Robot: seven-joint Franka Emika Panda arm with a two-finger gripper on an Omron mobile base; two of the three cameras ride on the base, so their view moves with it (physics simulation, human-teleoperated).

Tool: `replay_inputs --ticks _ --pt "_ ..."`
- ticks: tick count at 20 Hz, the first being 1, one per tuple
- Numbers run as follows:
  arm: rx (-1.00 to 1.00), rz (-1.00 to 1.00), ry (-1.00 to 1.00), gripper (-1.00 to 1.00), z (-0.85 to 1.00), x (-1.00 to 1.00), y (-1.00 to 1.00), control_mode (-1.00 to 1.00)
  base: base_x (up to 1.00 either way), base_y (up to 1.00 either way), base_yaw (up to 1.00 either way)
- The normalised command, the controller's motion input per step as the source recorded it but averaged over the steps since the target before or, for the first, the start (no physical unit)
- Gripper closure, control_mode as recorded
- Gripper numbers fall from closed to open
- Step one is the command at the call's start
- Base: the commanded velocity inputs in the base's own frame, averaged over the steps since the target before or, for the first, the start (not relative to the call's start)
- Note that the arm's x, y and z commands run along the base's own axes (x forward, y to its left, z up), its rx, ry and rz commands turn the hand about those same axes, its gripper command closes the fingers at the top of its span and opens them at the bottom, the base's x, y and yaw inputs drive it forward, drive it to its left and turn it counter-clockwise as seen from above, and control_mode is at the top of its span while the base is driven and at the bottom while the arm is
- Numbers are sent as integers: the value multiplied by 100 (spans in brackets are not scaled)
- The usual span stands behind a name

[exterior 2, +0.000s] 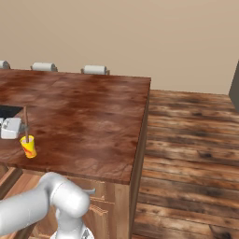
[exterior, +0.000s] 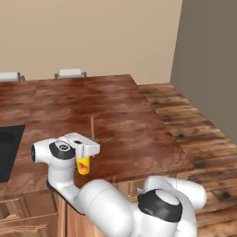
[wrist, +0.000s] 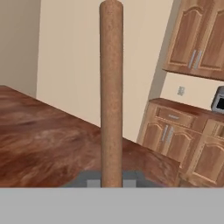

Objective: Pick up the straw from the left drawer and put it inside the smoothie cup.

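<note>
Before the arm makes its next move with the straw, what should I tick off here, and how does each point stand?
1. Straw upright: ok, it stands vertical in all three views.
2. Straw's lower end in the smoothie cup: ok in the right base view, where it meets the yellow rim; the hand hides this in the left base view.
3. Cup upright on the counter: ok.
4. Cup's clearance from the counter's front edge: not ok, it stands close to the edge.
5. Gripper state: cannot tell, the fingers are hidden.
6. Straw centred ahead of the hand: ok in the hand view.
</note>
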Motion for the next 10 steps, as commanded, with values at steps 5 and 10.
replay_inputs --ticks 5,10 --pt "-4 0 0 100 0 0 24 -100 0 0 0" --pt "-5 0 -1 100 0 7 25 -100 0 0 0"
